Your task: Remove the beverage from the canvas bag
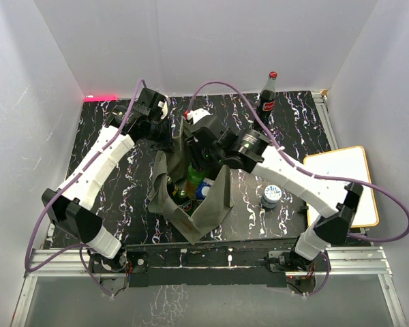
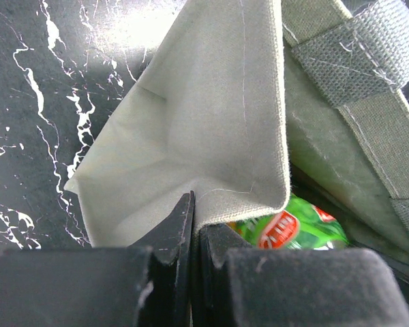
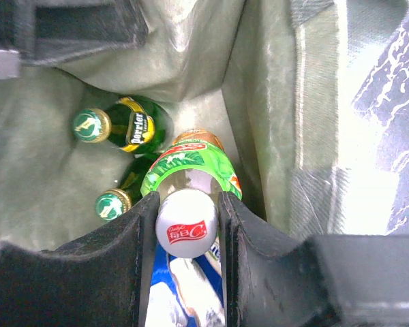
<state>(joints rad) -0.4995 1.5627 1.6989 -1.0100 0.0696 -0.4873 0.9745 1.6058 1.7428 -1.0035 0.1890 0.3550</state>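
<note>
The left gripper (image 2: 194, 214) has its jaws together on a fold of the canvas bag (image 2: 211, 122) at the bag's far-left rim. The bite looks shallow, with little more than the hem between the tips. I judge that an upward pull from the other arm could slip the cloth free and let the floppy wall sag over the opening. In the middle, the bag stands mouth up on the black marbled table (image 1: 252, 225) between the two arms, and it holds more than one drink. A yellow-labelled green bottle (image 3: 133, 126) and a second green bottle (image 3: 114, 201) stand on its floor just left of the one being gripped, so a tilted lift could knock them. The bag itself could also ride up if its side drags on the rising bottle. The right gripper (image 3: 186, 204) is clamped on the white cap (image 3: 184, 230) of the green-labelled bottle (image 3: 191, 167), with one finger pressed against each side. A smooth round cap is a small hold for what may be a full bottle, so it may slide out or swing. The left arm reaches from its near-left base toward the far side, wrist turned in to the rim. The right arm bends from the near-right base across to the centre, wrist pointing steeply down into the bag.
</note>
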